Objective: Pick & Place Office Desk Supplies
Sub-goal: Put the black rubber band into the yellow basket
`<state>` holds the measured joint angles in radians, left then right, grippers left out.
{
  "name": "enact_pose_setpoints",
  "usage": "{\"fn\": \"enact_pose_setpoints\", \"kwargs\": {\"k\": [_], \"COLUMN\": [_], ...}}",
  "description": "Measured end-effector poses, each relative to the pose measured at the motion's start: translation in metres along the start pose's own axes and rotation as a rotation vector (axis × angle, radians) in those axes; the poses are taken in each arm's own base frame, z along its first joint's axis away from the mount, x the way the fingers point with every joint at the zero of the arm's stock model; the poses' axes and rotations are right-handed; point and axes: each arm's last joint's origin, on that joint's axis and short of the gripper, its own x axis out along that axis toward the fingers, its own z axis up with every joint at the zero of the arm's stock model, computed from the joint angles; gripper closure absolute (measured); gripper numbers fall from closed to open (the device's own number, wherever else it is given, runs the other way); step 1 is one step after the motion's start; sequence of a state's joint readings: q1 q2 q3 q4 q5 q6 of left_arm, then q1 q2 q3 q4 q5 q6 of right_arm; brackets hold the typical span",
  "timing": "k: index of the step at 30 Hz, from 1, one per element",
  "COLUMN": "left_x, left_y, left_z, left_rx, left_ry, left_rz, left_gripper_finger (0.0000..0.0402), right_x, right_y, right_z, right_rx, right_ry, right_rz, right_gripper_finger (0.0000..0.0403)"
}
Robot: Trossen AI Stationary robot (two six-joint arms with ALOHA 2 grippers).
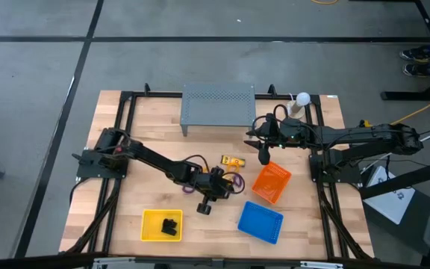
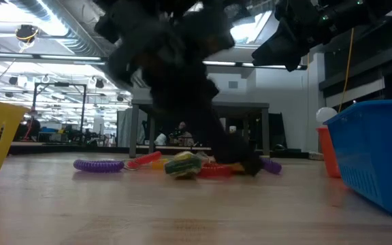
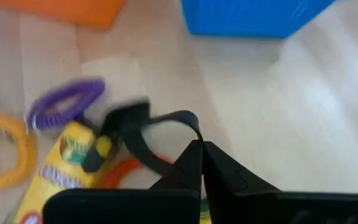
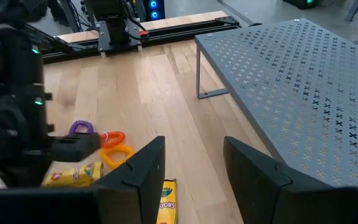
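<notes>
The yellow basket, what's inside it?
In the yellow basket lie black clips, bunched toward one side; the rest of its floor shows bare yellow. Anything under the clips is covered, so I cannot tell.

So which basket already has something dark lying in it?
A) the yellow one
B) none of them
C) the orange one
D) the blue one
A: from above, the yellow basket holds a few black clips, while the orange basket and the blue basket show only their bare floors.
</notes>
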<state>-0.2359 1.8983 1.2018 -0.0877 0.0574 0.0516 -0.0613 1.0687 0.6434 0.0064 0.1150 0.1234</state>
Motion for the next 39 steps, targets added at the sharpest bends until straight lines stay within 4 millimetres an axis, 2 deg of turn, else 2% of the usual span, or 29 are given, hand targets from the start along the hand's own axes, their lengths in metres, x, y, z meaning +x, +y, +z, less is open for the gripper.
{"fn": "enact_pose_setpoints", "kwargs": {"k": [4,8,13,17,22,28,32,39], "left_x": [-0.027,-0.063,-0.108,-0.132,-0.138,-0.130,-0.130,-0.134], "left_y": [-0.006,-0.019,-0.049,-0.073,-0.105,-0.135,-0.150,-0.166], "left_z": [0.014,0.021,0.023,0.017,0.003,-0.032,-0.046,-0.056], "left_rx": [0.031,0.049,0.034,-0.016,-0.114,-0.279,-0.360,-0.433], "left_ry": [-0.012,-0.002,0.037,0.087,0.154,0.266,0.282,0.290], "left_rz": [-0.029,-0.058,-0.119,-0.091,-0.099,-0.087,-0.066,-0.050], "left_gripper_finger": [0.0398,0.0399,0.0399,0.0399,0.0399,0.0400,0.0399,0.0399], "right_x": [0.000,0.000,0.000,0.000,0.000,0.000,0.000,0.000], "right_y": [0.000,0.000,0.000,0.000,0.000,0.000,0.000,0.000], "right_z": [-0.001,-0.003,-0.003,-0.003,-0.003,-0.003,-0.003,-0.003], "right_rx": [0.000,0.004,0.004,0.004,0.004,0.002,-0.001,0.000], "right_ry": [0.013,0.027,0.030,0.030,0.030,0.030,0.030,0.030], "right_rz": [-0.002,-0.004,-0.004,-0.004,-0.004,-0.004,-0.004,-0.004], "right_gripper_finger": [0.0238,0.0238,0.0238,0.0238,0.0238,0.0238,0.0238,0.0238]}}
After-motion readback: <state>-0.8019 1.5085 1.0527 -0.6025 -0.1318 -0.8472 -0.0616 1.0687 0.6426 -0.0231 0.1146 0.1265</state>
